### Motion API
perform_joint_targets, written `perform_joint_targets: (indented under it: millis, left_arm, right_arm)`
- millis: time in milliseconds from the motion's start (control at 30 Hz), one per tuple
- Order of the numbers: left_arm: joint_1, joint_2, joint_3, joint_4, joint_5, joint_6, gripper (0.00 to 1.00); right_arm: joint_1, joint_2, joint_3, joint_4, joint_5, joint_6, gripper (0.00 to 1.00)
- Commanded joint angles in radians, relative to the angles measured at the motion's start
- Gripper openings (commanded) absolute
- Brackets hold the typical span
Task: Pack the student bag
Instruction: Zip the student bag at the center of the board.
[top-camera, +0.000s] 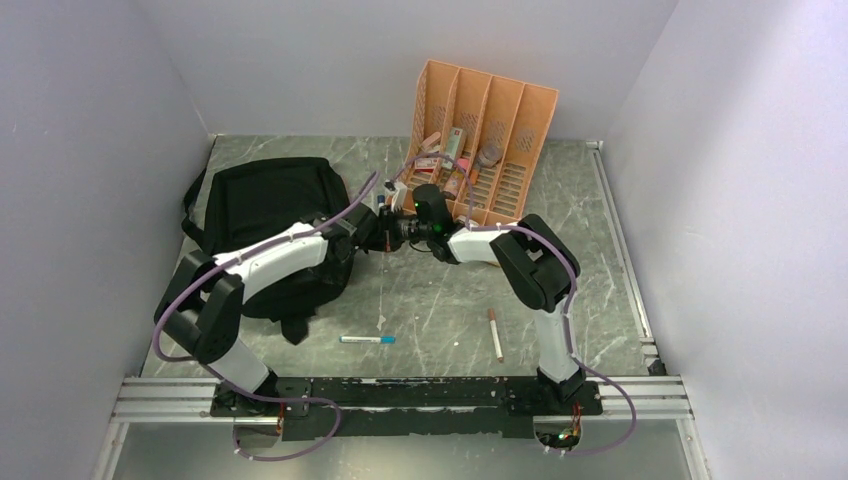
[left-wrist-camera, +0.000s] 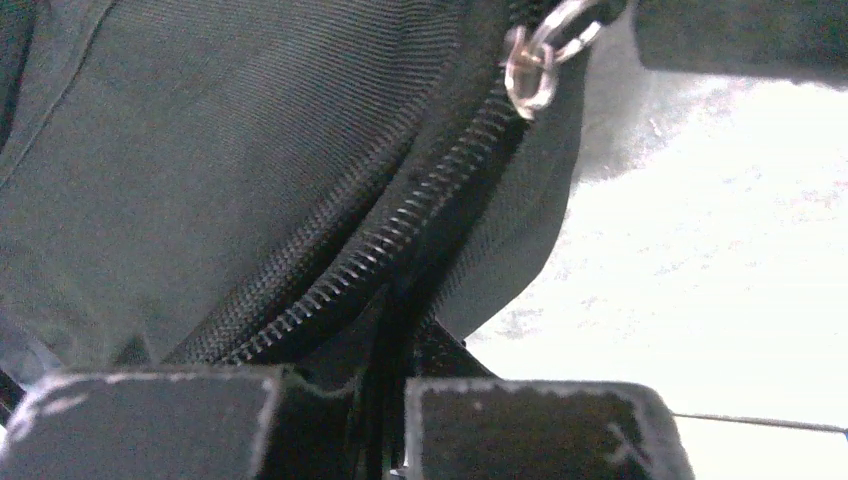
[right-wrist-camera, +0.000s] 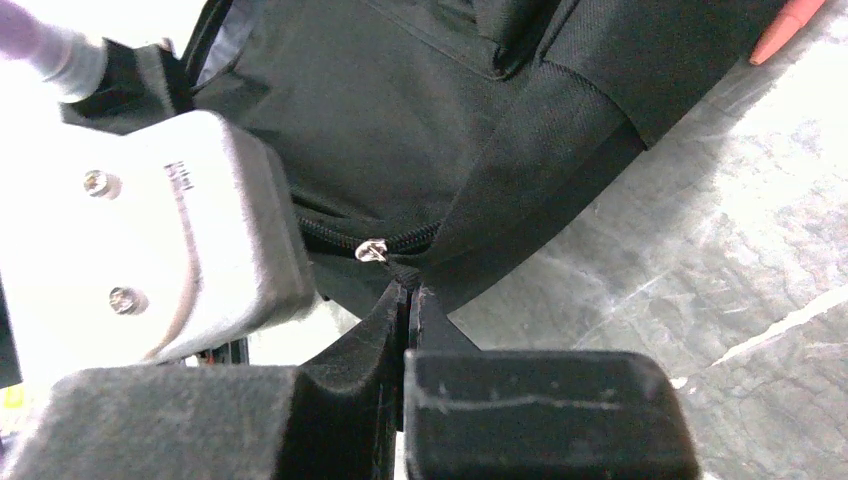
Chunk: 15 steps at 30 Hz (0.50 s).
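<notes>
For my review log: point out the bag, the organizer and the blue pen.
bag (top-camera: 270, 195), top view, upper fabric panel.
organizer (top-camera: 538, 130), top view, right outer wall.
blue pen (top-camera: 367, 339), top view, middle of barrel.

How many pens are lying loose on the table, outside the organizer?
At least 3 in the top view: a blue pen just right of the bag's near end, a reddish pen further right, and a blue-capped pen just behind the grippers. An orange-red tip beside the bag in the right wrist view may be another.
</notes>
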Motion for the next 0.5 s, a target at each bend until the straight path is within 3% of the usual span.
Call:
perform_joint_targets:
  millis: [0, 267, 467]
  left_arm:
    - [-0.005, -0.038, 0.046, 0.005, 0.105, 0.006, 0.05]
    - [-0.006, -0.169, 0.065, 0.02, 0.297, 0.004, 0.05]
    - [0.025, -0.238, 0.08, 0.122, 0.416, 0.001, 0.05]
  right_arm:
    - [-0.015, 0.029, 0.027, 0.008, 0.021, -0.015, 0.0]
    - [-0.015, 0.037, 0.039, -0.069, 0.086, -0.111, 0.0]
    - [-0.009, 0.036, 0.037, -0.07, 0.075, -0.113, 0.0]
